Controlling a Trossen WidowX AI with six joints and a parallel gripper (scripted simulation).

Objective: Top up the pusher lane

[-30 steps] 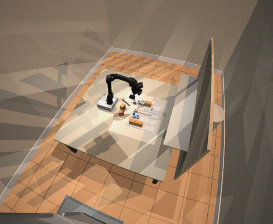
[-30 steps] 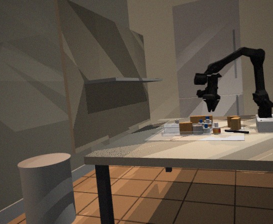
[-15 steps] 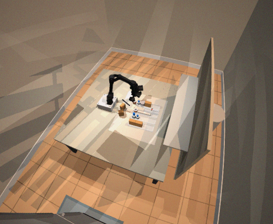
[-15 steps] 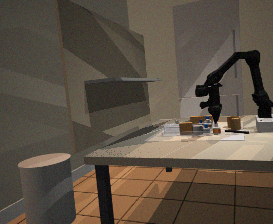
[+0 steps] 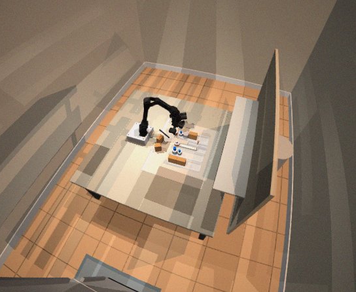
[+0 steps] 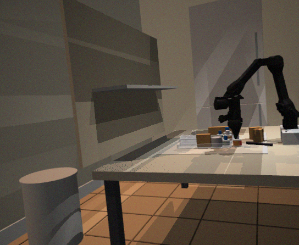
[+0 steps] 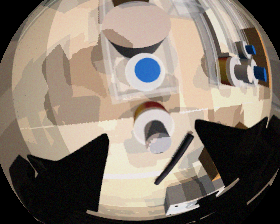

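A slim black rod (image 5: pixel 164 133) (image 6: pixel 259 143) (image 7: pixel 175 159) lies left of the black gripper (image 5: pixel 177 128) (image 6: pixel 236 137) (image 7: pixel 152 131) — fingers wide apart, holding nothing — above a squat amber-and-white jar (image 5: pixel 176 133) (image 6: pixel 237 142) (image 7: pixel 152 122), near a blue-capped white jar (image 5: pixel 180 133) (image 6: pixel 225 140) (image 7: pixel 147 70), as seen from the top.

Open room shows on both sides of the grey-capped jar (image 6: pixel 237 142) (image 7: pixel 145 125) between the spread fingertips of the gripper (image 5: pixel 177 127) (image 6: pixel 236 134) (image 7: pixel 152 131), with the black rod (image 5: pixel 164 133) (image 6: pixel 259 143) (image 7: pixel 175 159) lying near on the base side. Opposite, passage at jar height is obstructed by a blue-capped jar (image 5: pixel 180 133) (image 6: pixel 225 141) (image 7: pixel 147 70), then a grey tub (image 5: pixel 186 134) (image 6: pixel 216 141) (image 7: pixel 136 25) and an orange box (image 5: pixel 193 135) (image 6: pixel 203 140), in line; above these, no obstruction observed up to the arm.
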